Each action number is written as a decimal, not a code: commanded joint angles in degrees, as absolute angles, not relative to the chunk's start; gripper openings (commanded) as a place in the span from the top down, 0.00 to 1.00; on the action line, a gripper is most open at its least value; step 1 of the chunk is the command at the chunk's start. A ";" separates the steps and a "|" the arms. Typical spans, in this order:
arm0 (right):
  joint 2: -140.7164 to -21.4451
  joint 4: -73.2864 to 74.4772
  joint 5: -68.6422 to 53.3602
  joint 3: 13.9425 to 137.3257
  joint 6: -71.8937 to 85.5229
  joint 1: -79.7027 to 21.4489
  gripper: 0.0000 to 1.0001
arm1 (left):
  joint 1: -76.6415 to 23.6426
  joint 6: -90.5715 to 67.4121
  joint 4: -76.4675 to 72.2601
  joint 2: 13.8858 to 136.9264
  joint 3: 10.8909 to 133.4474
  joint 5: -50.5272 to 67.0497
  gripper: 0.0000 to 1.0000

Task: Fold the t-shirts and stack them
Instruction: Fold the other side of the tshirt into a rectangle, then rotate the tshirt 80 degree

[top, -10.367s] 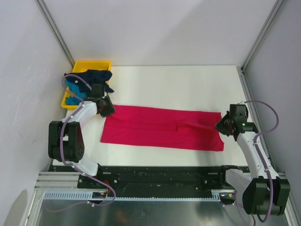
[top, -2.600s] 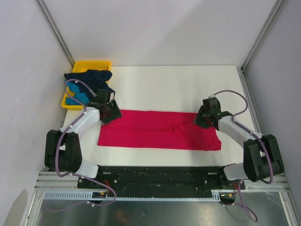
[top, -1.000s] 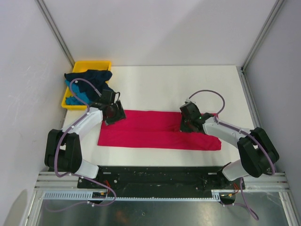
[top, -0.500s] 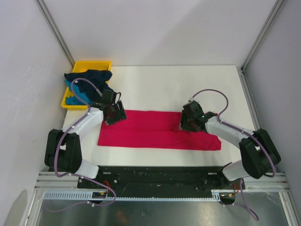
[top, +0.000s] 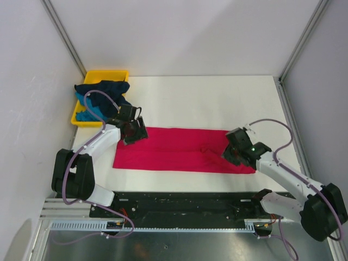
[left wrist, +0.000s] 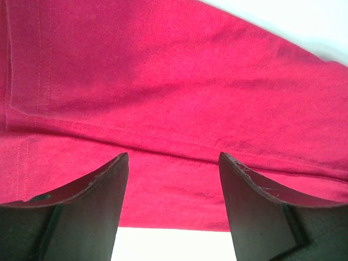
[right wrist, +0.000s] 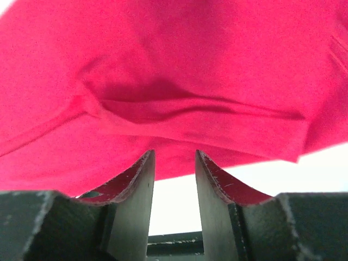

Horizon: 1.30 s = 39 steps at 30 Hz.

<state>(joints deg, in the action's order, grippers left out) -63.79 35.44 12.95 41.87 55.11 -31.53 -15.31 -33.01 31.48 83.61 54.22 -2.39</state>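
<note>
Crimson-pink cloth t-shirt (top: 179, 149), long strip, on white surface (top: 217, 103); R pincer (right wrist: 175, 155) backed from mid-strip to right part, barely parted, empty; L pincer (left wrist: 173, 157) wide, empty, over left corner; crosswise fold prob. next.

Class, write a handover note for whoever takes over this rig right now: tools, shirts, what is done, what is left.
Left tool: open, empty, over the left end of the crimson shirt.
Right tool: narrowly open, empty, over its right part.
The crimson shirt lies as a long folded strip on the table. Navy shirt and teal shirt are heaped in the yellow tray.
Done: lengthwise folds.
Left: fold the strip crosswise, fold the other two, stack.
</note>
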 commanded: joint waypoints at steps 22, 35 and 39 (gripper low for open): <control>-52.46 40.86 7.58 23.78 70.97 -16.69 0.66 | -17.53 -33.31 30.87 83.59 55.72 -0.71 0.28; -47.17 43.89 9.25 22.88 73.49 -13.06 0.64 | -17.65 -33.58 29.93 83.55 54.92 -0.44 0.28; -50.71 40.78 10.10 22.85 73.07 -12.23 0.65 | -17.67 -33.07 29.93 82.98 54.77 1.12 0.28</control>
